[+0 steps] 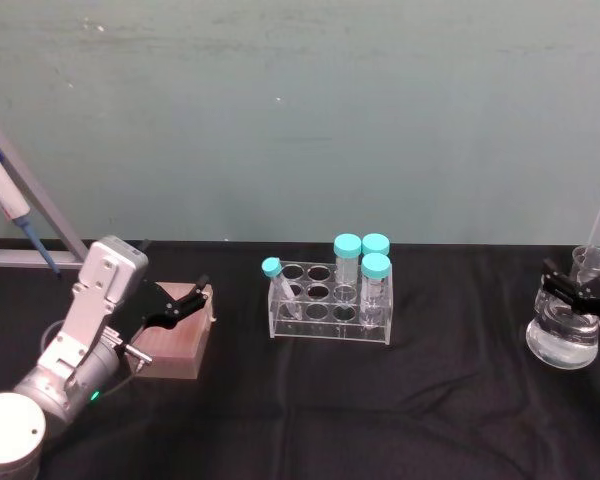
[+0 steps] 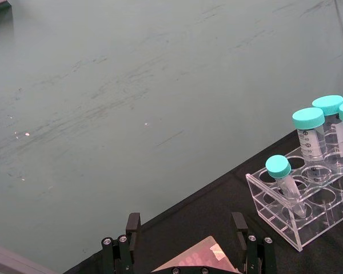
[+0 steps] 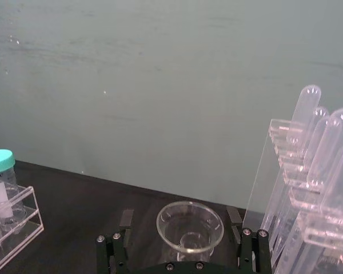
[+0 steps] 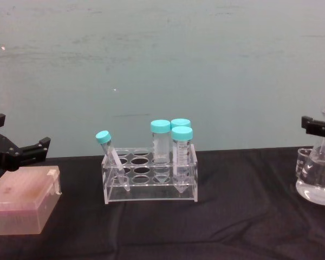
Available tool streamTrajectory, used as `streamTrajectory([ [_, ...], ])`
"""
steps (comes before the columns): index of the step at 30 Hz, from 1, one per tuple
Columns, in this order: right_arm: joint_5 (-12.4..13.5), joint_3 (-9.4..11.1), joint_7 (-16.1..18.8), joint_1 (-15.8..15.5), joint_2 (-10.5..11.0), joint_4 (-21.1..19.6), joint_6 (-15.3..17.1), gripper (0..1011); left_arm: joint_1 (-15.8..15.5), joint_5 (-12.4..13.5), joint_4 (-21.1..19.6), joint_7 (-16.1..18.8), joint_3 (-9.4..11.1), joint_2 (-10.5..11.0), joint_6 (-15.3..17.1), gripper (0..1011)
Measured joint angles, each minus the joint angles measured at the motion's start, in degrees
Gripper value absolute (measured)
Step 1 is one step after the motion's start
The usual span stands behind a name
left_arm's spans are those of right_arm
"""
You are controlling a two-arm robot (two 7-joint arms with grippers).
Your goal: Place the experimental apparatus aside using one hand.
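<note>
Labware is seen at the right edge of the black-covered table (image 1: 280, 400): a conical flask (image 1: 563, 338) holding clear liquid, with a small glass beaker (image 3: 189, 226) and a tall acrylic stand (image 3: 274, 171) of long round-topped tubes (image 3: 326, 154) just beside it. In the right wrist view the flask's mouth is seen from above, its round rim framed between the two black fingers, with the stand rising just beyond one finger. The right gripper (image 1: 580, 293) is held at the flask's neck, its fingers (image 3: 234, 217) spread to either side of the flask's rim; whether glass is touched cannot be told.

At the table's middle a clear rack (image 1: 330, 305) is stood, carrying four teal-capped tubes (image 1: 376, 290), one of them tilted at the rack's left end. At the left, the left gripper (image 1: 180, 303) is held with its fingers apart over a pink box (image 4: 23, 197), its silver arm (image 1: 65, 350) angled in from the lower left corner.
</note>
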Motion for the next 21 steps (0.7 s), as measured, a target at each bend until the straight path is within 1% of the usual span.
streamTrajectory([
  [5,-0.8,0.2,-0.5,-0.4,-0.1,-1.1,-0.9,1000,0.0,0.0,0.0,0.0,0.0,0.0,0.0,1000],
  [10,-2.4,0.4,-1.0,-1.1,0.0,-3.1,-3.1,1000,0.0,0.0,0.0,0.0,0.0,0.0,0.0,1000],
  [13,-2.9,0.4,-1.0,-1.3,0.1,-3.7,-3.9,1000,0.0,0.0,0.0,0.0,0.0,0.0,0.0,1000],
  [21,-3.4,0.7,-0.3,-2.1,0.2,-5.9,-5.5,1000,0.0,0.0,0.0,0.0,0.0,0.0,0.0,1000],
])
